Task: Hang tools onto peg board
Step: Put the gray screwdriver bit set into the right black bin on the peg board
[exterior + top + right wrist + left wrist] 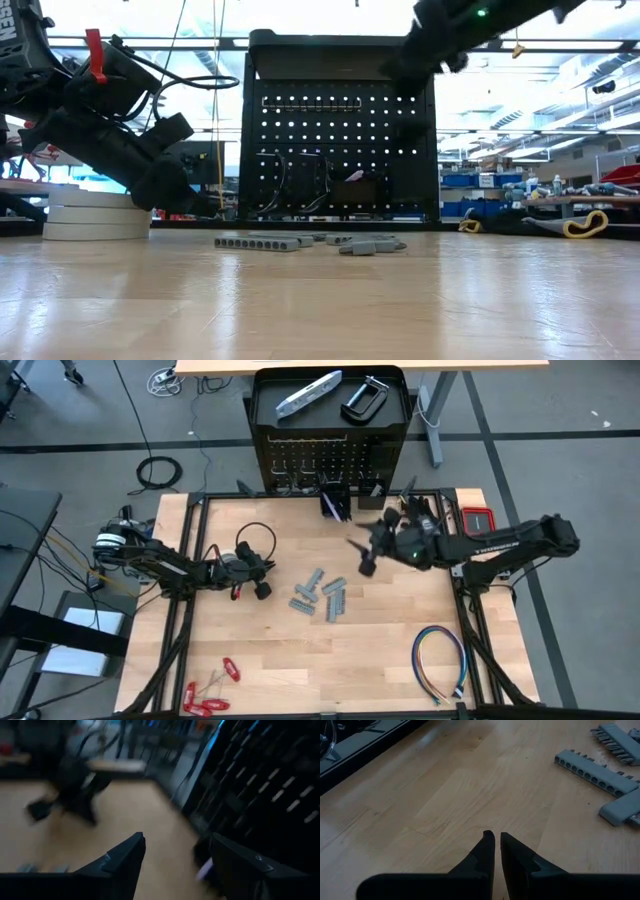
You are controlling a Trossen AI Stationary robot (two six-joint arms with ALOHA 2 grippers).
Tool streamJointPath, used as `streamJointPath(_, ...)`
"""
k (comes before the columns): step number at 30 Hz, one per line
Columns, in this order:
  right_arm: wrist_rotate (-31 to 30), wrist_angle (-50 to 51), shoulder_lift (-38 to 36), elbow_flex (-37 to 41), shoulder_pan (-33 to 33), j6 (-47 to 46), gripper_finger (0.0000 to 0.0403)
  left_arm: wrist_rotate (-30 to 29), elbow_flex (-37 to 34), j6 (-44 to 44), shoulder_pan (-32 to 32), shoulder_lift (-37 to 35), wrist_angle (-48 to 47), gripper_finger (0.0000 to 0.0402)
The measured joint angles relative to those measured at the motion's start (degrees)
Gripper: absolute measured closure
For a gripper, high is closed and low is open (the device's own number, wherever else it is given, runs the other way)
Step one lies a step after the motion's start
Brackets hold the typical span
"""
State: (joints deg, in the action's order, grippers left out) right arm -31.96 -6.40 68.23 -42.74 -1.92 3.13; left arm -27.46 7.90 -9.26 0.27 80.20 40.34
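Note:
The peg board stands upright at the table's far edge. A silver bar-shaped tool and a black C-clamp lie on its top tray. Black cable loops hang from its hooks. Grey metal pieces lie flat mid-table, and red-handled tools lie at the near left. White tape rolls are stacked on the table at the left. My right gripper is open and empty, raised in front of the board. My left gripper is shut on nothing, low over the wood left of the grey pieces.
A multicoloured wire loop lies at the near right. A small red case sits at the far right edge. A small black bin with light pens hangs at the board's foot. Bare wood shows across the table's near middle.

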Motion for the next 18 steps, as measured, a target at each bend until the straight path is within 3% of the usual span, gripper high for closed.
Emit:
streamJointPath(6,1.2,14.4,3.2,0.4,-5.5,-17.6,0.0166,-0.3,0.0,-0.1,0.0,0.0,0.4,0.0367)
streamJointPath(11,5.3,14.4,11.7,2.7,-8.2,-26.0,0.0165,-0.9,0.0,0.4,0.0,0.1,5.1,0.0367)
streamJointPath(18,6.6,8.0,24.4,1.4,-10.5,-26.8,0.0159,-1.3,0.1,4.5,0.0,0.0,10.6,0.0367)
